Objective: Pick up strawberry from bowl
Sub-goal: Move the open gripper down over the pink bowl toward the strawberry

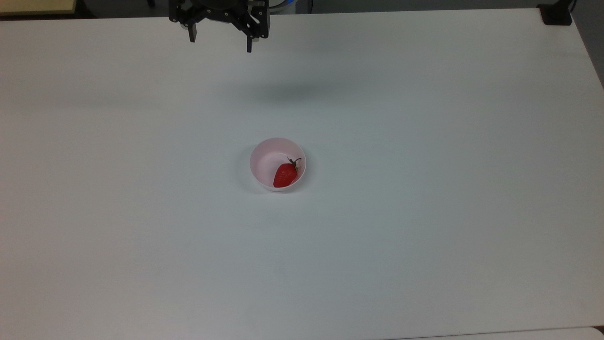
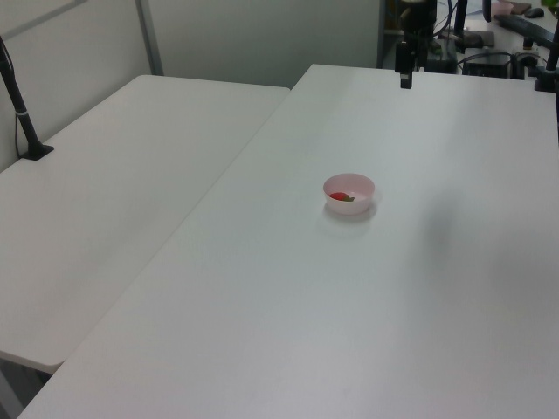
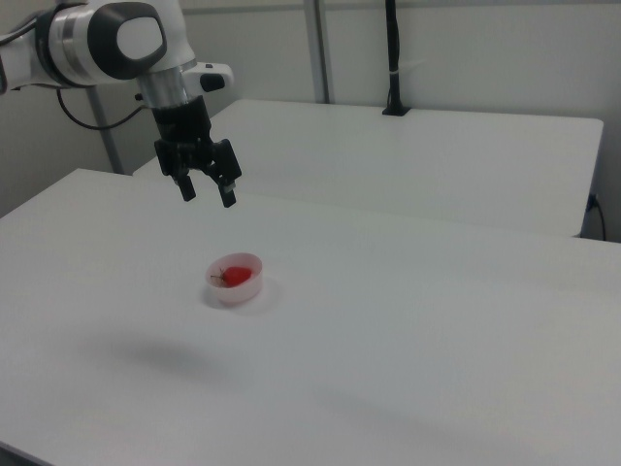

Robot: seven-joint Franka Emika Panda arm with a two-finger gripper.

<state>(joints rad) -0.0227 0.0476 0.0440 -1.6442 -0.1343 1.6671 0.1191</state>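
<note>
A: Gripper [image 1: 220, 42] state?

B: Fingers spread wide, nothing between them. It hangs high over the table [image 1: 424, 212], well apart from the bowl [image 1: 264, 158].

A: And the strawberry [image 1: 284, 176]?

B: Lying on its side in the bowl, below the gripper and well toward the top view's bottom from it. It leans on the bowl wall farthest from the gripper; the green cap points toward the top view's upper right.

A: Handling?

B: Looks light, small and tapered, probably a bit slick; could be soft or plastic. I'd pinch across the widest red part near the cap, gently. The nearby wall may block one finger.
</note>
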